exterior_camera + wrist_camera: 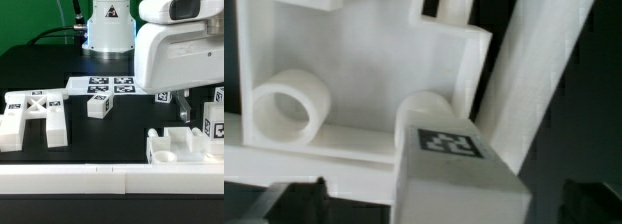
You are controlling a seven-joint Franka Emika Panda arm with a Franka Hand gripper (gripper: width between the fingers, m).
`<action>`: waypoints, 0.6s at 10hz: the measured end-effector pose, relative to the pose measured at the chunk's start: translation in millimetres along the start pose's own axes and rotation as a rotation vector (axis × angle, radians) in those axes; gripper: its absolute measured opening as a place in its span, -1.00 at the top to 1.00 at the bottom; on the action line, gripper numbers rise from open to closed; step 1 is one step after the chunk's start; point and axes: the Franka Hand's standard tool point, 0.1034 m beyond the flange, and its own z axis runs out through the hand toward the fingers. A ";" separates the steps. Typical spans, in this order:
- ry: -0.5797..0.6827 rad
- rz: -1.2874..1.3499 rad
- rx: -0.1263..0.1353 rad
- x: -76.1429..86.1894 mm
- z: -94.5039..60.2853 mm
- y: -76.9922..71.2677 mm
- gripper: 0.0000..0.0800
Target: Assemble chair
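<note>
Exterior view: your pincer hangs at three o'clock above the matte white plastic seat block. Its jaws stand open.

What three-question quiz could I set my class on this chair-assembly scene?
1. True or false: the X-braced frame lies at the exterior view's left.
2. Which thing sits below the jaws in the exterior view? A: X-braced frame. B: seat block. C: marker board.
3. Fill in: in the wrist view, the white part beside the tagged leg has a round ____.

Key: 1 true; 2 B; 3 hole.
</note>
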 end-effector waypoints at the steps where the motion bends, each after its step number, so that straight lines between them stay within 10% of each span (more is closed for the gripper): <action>1: 0.006 -0.003 0.000 1.0 0.5 -2.5 -0.47; 3: 0.006 -0.001 -0.001 1.0 0.4 -1.2 0.28; 6: 0.006 0.021 0.000 0.9 0.5 -1.3 0.27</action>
